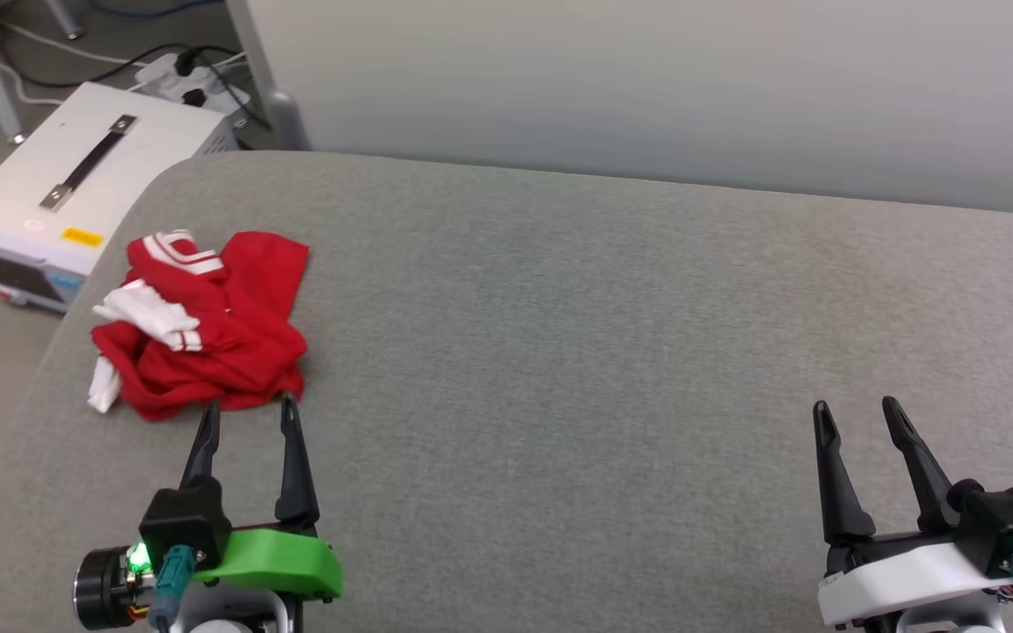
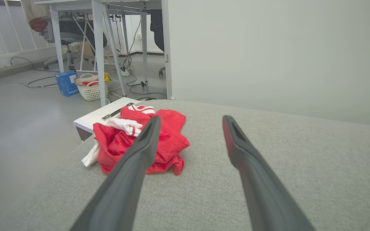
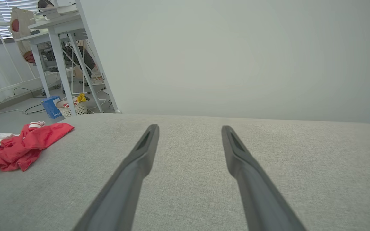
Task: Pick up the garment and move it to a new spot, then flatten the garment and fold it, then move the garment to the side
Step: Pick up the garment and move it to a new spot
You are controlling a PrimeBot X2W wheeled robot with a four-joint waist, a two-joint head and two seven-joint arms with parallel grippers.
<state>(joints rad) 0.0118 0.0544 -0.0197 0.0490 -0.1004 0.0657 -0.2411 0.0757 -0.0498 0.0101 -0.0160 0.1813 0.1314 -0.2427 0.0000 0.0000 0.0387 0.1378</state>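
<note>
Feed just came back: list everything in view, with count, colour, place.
crumpled red jersey shirt with white sleeves: one, red and white, surface's left end
grey fabric-covered surface: one, grey, under both grippers
white metal box with black handle: one, white, floor, left
white woven basket: one, white, floor
blue box: one, blue, beside basket
left gripper: one, dark fingers open, lower left
right gripper: one, dark fingers open, lower right

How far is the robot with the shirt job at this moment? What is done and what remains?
Done: nothing yet; the garment lies crumpled near the left end of the grey surface. In hand: the left gripper, open, points at its near edge without holding it; the right gripper is open, far away. Left: picking up, moving, flattening, folding, moving aside.
</note>
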